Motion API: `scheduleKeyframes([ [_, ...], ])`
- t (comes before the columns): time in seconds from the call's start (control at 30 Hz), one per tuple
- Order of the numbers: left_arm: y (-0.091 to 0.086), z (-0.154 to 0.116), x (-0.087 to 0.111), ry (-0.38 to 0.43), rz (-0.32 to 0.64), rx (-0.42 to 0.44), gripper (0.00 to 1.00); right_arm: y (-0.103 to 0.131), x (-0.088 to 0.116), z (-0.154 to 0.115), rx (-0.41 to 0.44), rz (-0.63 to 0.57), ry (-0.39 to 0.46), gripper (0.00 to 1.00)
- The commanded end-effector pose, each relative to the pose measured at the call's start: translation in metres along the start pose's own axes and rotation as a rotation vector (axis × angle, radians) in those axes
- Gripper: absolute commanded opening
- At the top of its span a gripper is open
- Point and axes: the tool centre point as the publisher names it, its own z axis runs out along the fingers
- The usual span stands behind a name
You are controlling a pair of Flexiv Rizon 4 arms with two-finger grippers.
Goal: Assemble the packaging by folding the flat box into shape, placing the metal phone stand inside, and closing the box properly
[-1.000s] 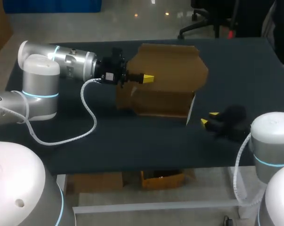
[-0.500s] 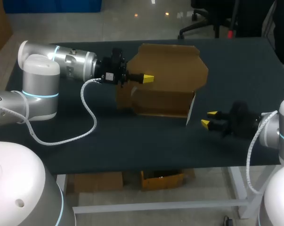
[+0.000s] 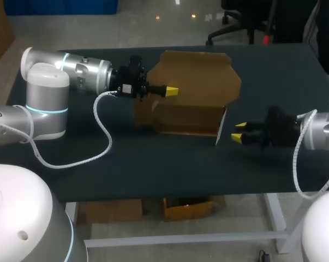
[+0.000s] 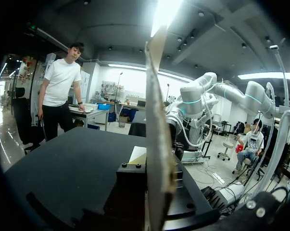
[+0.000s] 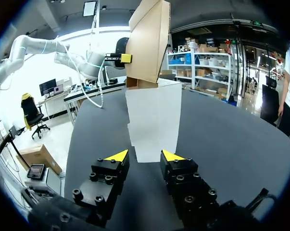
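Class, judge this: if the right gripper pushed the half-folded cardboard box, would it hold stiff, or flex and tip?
Probably light and floppy: the cardboard box is thin sheet, seen edge-on in the left gripper. It would likely skew or tip if pushed, since its panels stand open and unlocked.

The brown cardboard box (image 3: 187, 117) stands partly folded at far centre, lid flap (image 3: 199, 73) raised upright, white side flap (image 3: 221, 126) on its right.
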Motion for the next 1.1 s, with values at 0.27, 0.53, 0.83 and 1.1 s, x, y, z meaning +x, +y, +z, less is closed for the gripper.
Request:
scheduleKeyframes([
  [0.27, 0.002, 0.001, -0.001, 0.002, 0.0, 0.0, 0.0, 0.003, -0.011, 0.017, 0.011, 0.001, 0.066, 0.39],
  [0.53, 0.002, 0.001, -0.001, 0.002, 0.0, 0.0, 0.0, 0.005, -0.019, 0.019, 0.009, 0.0, 0.052, 0.38],
  [0.83, 0.002, 0.001, -0.001, 0.002, 0.0, 0.0, 0.0, 0.008, -0.023, 0.03, -0.005, 0.0, 0.041, 0.39],
  [1.1, 0.002, 0.001, -0.001, 0.002, 0.0, 0.0, 0.0, 0.015, -0.022, 0.035, 0.001, -0.017, 0.027, 0.4],
])
